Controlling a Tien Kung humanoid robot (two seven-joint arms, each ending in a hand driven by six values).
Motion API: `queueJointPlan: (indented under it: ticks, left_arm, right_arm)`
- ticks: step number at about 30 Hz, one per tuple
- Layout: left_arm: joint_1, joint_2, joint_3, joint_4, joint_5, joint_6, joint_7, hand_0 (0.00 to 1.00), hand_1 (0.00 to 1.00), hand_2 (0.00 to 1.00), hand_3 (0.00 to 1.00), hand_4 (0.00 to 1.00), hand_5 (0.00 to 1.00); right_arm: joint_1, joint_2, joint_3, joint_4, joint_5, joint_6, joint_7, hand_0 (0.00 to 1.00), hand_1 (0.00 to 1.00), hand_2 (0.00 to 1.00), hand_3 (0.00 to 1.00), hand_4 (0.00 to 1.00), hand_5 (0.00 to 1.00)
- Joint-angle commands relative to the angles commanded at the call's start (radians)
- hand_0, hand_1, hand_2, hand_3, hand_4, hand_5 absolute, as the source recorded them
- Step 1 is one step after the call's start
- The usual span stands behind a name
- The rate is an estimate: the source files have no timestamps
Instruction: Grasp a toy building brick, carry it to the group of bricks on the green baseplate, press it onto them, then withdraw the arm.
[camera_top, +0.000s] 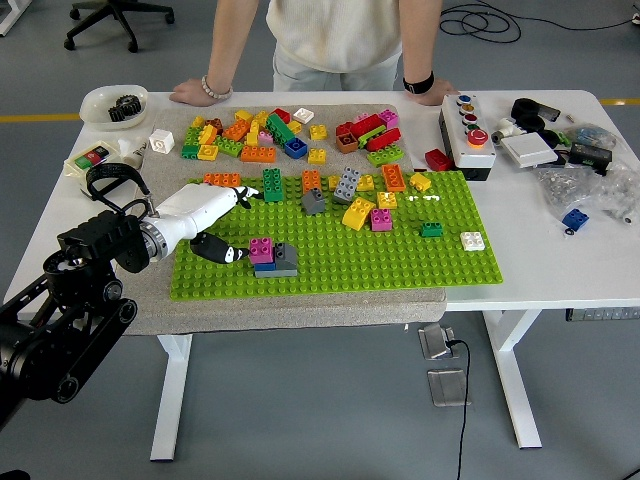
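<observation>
My left hand reaches in from the left over the near left part of the green baseplate. It is white with black fingertips, open, and holds nothing. Its thumb lies just left of the group of bricks, a magenta brick on a blue one beside a grey one. Its upper fingers point toward a green brick and orange bricks at the plate's far left edge. Several loose bricks lie on the grey mat behind the plate. My right arm is out of view.
A person stands at the far side with both hands resting on the table edge. A button box and assorted parts lie at the right. A white bowl and a small green-red box sit at the far left.
</observation>
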Motion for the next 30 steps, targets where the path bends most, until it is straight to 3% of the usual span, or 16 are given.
queueJointPlan:
  ticks: [30]
  left_arm:
    - [-0.008,-0.003,-0.021,0.016,0.000,0.003,0.004,0.837,0.806,0.791,0.878,0.877,0.270]
  right_arm:
    - [0.002,0.000,0.000,0.000,0.002,0.000,0.000,0.740,0.640,0.691,0.555,0.812,0.500]
